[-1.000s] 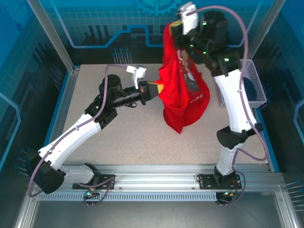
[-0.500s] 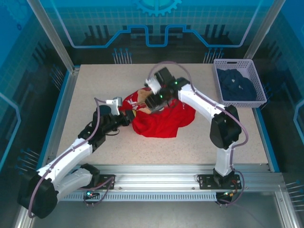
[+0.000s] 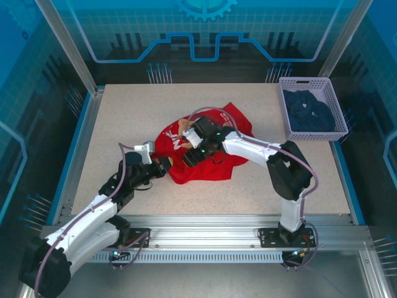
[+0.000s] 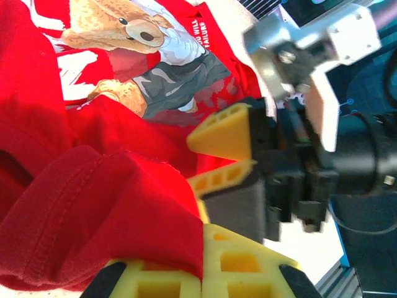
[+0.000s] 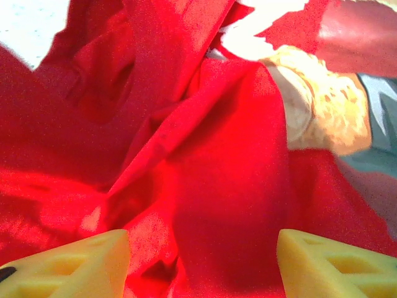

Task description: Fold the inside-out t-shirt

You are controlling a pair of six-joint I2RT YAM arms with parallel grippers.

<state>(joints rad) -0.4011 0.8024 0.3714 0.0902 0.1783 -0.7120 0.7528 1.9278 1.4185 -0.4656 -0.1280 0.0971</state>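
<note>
down at the near edge the two arms rise from their rail and lean in over the speckled table [image 3: 124, 118]. the left gripper [image 3: 163, 166] sits low at the near-left edge of the red t-shirt [image 3: 211, 169]; from its wrist camera the two yellow fingers [image 4: 155, 282] are pressed together with a thick fold of red cloth [image 4: 93, 217] pinched in the seam between them.

the t-shirt lies in a crumpled heap about the middle of the table, bear print and white lettering turned up on its left part, plain red bunched toward the near side. the right gripper [image 3: 193, 155] stands on top of the heap, just beside the left one, and its wrist and forearm lie across the cloth, hiding part of the print from above. its jaws are spread wide: in its own camera the yellow fingertips [image 5: 68, 267] stand far apart with loose red folds [image 5: 223, 186] between them, nothing clamped. from the left wrist the same gripper [image 4: 226, 158] stands at the right, the print in plain sight beside it.

well apart, in the far right corner, a white plastic basket [image 3: 316, 135] holds a dark navy garment [image 3: 308, 112]. behind it are the blue panel walls.
</note>
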